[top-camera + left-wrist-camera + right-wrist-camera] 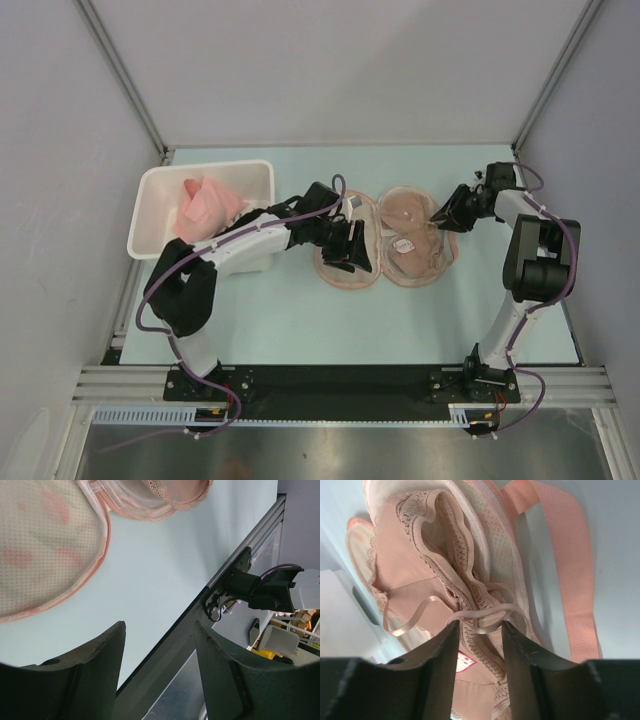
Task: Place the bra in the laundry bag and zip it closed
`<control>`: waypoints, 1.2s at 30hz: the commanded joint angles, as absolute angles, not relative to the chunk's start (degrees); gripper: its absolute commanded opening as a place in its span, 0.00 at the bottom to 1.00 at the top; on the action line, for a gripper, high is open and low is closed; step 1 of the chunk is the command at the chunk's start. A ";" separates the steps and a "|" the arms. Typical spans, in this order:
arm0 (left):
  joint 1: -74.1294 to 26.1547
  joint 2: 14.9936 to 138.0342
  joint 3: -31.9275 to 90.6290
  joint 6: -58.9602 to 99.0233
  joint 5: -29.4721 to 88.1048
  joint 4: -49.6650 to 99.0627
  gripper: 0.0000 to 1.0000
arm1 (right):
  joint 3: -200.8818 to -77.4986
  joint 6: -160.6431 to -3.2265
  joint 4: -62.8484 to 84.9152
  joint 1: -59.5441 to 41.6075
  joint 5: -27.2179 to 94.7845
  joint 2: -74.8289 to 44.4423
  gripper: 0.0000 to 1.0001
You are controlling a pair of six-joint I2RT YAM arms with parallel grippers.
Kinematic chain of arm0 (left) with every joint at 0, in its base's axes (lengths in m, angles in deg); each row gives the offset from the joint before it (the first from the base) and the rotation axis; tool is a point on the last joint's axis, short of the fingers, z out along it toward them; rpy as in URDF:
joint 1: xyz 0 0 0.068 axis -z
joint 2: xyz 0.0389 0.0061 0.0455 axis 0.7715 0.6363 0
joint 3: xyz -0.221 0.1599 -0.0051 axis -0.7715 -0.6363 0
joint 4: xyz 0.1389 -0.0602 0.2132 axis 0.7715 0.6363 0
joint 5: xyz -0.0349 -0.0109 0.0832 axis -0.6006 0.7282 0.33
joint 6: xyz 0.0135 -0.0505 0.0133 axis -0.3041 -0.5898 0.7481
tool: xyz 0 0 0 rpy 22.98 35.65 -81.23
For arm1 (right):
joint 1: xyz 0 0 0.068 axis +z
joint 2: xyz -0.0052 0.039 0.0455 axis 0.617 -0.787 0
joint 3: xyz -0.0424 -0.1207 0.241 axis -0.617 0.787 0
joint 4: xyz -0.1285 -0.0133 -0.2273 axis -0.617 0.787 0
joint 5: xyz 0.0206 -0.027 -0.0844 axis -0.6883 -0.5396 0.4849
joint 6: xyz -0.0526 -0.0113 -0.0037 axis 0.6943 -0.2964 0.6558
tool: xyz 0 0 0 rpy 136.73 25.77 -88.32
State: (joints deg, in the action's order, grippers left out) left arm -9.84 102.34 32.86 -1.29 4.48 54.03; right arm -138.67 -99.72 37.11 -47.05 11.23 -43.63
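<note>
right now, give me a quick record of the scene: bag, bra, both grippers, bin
bag: unzipped, spread open in two halves on the table
bra: bunched in the bag's right half
left gripper: open, nothing between its fingers, above the bag's left half
right gripper: jaws on either side of a thin bra strap; grip not clear
bin: left of the bag, pink cloth inside
</note>
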 commanded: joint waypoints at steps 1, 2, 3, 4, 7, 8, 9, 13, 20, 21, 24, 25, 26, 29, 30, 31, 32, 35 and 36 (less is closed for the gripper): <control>-10.15 99.37 32.42 -0.56 4.62 52.99 0.62 | -140.46 -99.38 38.29 -46.27 13.64 -44.15 0.50; -10.15 99.11 32.15 -0.56 4.79 52.99 0.62 | -140.55 -98.68 38.91 -46.27 14.52 -44.24 0.50; -10.15 99.02 32.24 -0.64 4.71 52.82 0.62 | -140.72 -98.50 39.35 -46.18 15.57 -44.24 0.50; -10.23 98.93 32.07 -0.56 4.79 52.91 0.62 | -140.64 -98.24 39.53 -46.18 15.76 -44.33 0.50; -10.23 98.23 31.63 -0.56 5.06 52.91 0.62 | -140.64 -98.06 40.06 -46.18 15.94 -45.38 0.48; -10.23 97.97 31.36 -0.56 5.06 52.91 0.62 | -140.72 -97.97 40.06 -46.18 15.76 -45.73 0.47; -10.23 97.88 31.27 -0.56 5.23 52.91 0.62 | -140.81 -97.97 39.88 -46.09 15.76 -45.99 0.45; -10.23 97.35 31.01 -0.64 5.32 52.91 0.62 | -141.16 -97.62 39.09 -45.66 15.67 -44.69 0.09; -10.32 97.52 30.92 -0.64 5.67 52.91 0.62 | -146.52 -95.60 47.52 -40.31 20.06 -38.36 0.00; -10.32 97.61 30.92 -0.64 5.76 52.91 0.62 | -146.70 -95.77 49.09 -39.60 20.41 -37.74 0.00; -10.32 97.88 31.01 -0.64 5.85 52.82 0.62 | -147.14 -96.47 51.21 -35.56 22.35 -35.98 0.00; -10.41 98.05 31.01 -0.64 5.85 52.73 0.61 | -147.14 -97.17 51.39 -34.59 22.79 -35.63 0.00; -10.41 98.05 31.01 -0.73 5.85 52.73 0.61 | -147.23 -97.62 51.57 -32.58 22.88 -35.45 0.00; -10.50 97.70 30.57 -0.82 6.29 52.73 0.61 | -146.88 -99.72 49.73 -29.23 21.91 -35.01 0.00; -10.58 97.53 30.40 -0.82 6.55 52.73 0.61 | -146.88 -100.25 48.16 -27.22 21.48 -35.62 0.00; -10.67 97.26 29.87 -0.99 7.07 52.73 0.61 | -146.79 -100.95 47.45 -26.15 20.78 -35.97 0.00; -11.02 96.83 29.61 -1.08 7.34 52.73 0.61 | -146.70 -102.79 46.57 -25.53 19.20 -36.76 0.00; -11.46 96.21 28.64 -0.91 7.69 52.91 0.61 | -146.53 -103.60 44.02 -23.95 19.36 -40.01 0.00; -11.55 96.03 28.38 -0.91 8.04 52.91 0.61 | -146.35 -103.42 43.84 -23.94 19.10 -40.98 0.01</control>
State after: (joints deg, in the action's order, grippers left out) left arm -10.52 99.85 29.43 -1.32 6.51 53.78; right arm -145.60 -100.99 46.99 -24.53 20.10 -37.46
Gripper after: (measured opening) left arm 0.610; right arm 0.011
